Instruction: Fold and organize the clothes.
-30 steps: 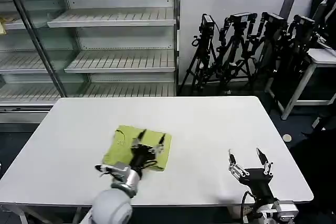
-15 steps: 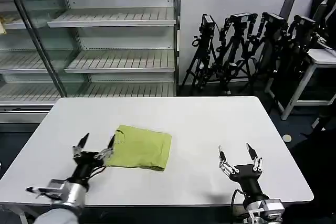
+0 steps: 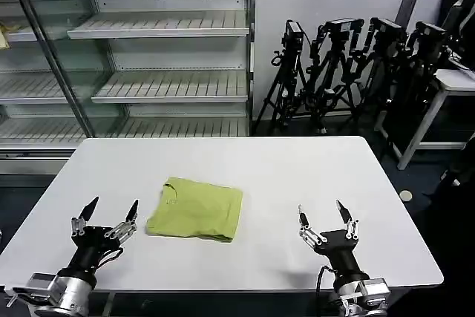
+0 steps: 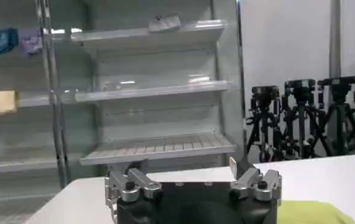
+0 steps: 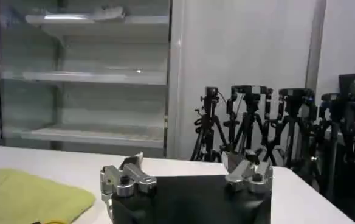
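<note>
The clothes (image 3: 197, 218), a lime shirt folded into a compact rectangle, lie flat on the white table (image 3: 282, 176), left of centre. A corner of the shirt (image 4: 314, 213) shows in the left wrist view, and its edge (image 5: 31, 198) in the right wrist view. My left gripper (image 3: 111, 211) stands open near the table's front left edge, apart from the shirt and holding nothing. Open and holding nothing too, my right gripper (image 3: 320, 213) stands near the front edge, right of the shirt.
Metal shelving (image 3: 159, 57) stands behind the table at the back left. Several black tripods (image 3: 349, 72) with cameras cluster at the back right. A second table's corner (image 3: 453, 83) shows at far right.
My left gripper has come off the folded shirt and drawn back to the front left. The right gripper has shifted slightly left. The shirt lies as it was.
</note>
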Robot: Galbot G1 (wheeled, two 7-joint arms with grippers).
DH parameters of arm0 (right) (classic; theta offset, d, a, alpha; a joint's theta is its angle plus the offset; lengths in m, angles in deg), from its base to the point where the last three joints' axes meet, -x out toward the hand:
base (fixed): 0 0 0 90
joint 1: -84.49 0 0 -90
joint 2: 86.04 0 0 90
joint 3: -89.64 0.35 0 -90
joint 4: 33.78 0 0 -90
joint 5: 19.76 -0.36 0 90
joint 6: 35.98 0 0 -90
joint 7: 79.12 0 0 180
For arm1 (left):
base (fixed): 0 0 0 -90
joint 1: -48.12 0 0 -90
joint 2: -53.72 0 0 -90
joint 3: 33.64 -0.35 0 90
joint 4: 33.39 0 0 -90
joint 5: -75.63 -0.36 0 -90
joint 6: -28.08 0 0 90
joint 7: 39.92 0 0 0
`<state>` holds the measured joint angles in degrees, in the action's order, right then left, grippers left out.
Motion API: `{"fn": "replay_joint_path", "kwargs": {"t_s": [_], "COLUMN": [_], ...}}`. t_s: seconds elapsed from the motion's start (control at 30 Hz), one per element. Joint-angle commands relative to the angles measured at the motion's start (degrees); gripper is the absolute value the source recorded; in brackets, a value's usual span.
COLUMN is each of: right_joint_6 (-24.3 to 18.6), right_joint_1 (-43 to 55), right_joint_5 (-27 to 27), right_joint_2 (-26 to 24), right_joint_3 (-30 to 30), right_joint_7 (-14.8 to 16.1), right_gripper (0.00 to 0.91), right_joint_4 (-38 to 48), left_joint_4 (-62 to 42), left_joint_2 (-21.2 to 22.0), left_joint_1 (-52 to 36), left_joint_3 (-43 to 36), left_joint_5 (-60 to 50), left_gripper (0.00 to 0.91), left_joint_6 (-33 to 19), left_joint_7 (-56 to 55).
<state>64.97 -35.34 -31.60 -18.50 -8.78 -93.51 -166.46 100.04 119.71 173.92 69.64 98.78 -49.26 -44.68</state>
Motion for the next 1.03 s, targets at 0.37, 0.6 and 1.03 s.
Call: {"fn": "replay_joint_path", "kwargs": {"t_s": [0.37, 0.6, 1.03], "right_joint_6": [1.9, 4.1, 7.4], "right_joint_1": [-1.2, -2.8, -3.7], "right_joint_5": [-0.2, 0.0, -1.5], "right_joint_2": [0.4, 0.5, 1.3], "right_joint_3": [-0.4, 0.9, 2.0], "right_joint_7": [-1.6, -1.9, -2.2], "right_gripper": [0.907, 0.907, 0.907], "right_joint_4": [-2.0, -3.7, -6.6], "left_joint_4": [2.4, 2.8, 3.8], "left_joint_2": [1.3, 2.0, 2.7], "left_joint_1": [4.0, 4.2, 4.3], "left_joint_3": [3.5, 3.6, 2.9], "left_joint_5": [-0.6, -0.7, -0.7], "left_gripper": [0.907, 0.907, 0.907], "left_joint_6": [-0.3, 0.0, 0.5], "left_joint_7": [1.5, 1.0, 0.9]}}
